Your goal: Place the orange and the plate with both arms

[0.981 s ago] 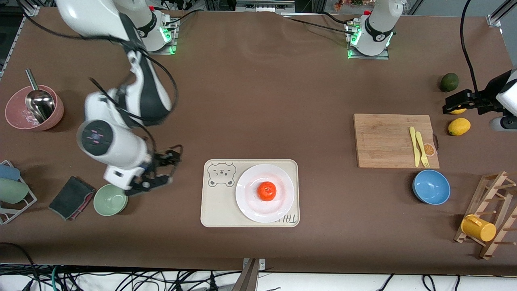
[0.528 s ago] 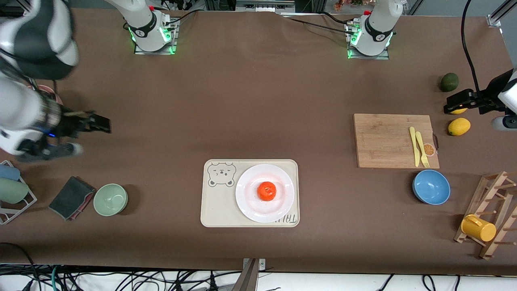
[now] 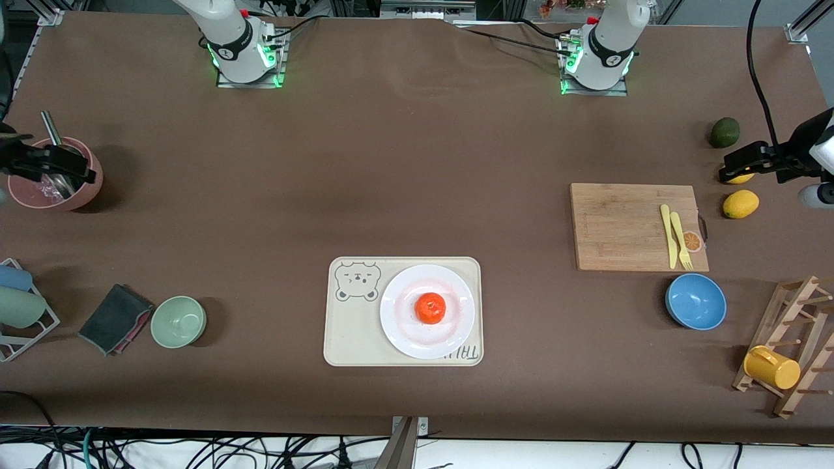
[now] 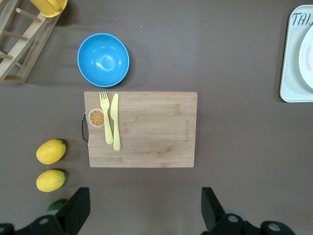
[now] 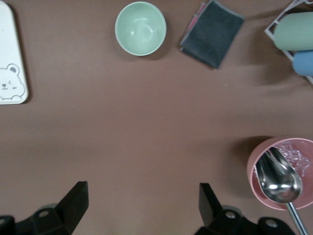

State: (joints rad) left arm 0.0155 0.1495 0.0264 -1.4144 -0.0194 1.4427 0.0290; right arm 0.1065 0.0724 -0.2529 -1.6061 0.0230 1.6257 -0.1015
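Observation:
The red-orange orange sits in the middle of the white plate. The plate rests on a cream tray with a bear drawing, near the front camera at mid-table. My right gripper hangs open and empty over the pink bowl at the right arm's end. In the right wrist view its fingers are spread wide over bare table. At the left arm's end, my left gripper is open and empty above a lemon. A sliver of the plate shows in the left wrist view.
A cutting board with a yellow knife and fork, a blue bowl, lemons, an avocado and a mug rack lie toward the left arm's end. A green bowl, a dark cloth and a cup rack lie toward the right arm's end.
The right arm has swung up and away from beside the green bowl to over the pink bowl at the table's end. The left arm has hardly moved. Orange and plate stay put.

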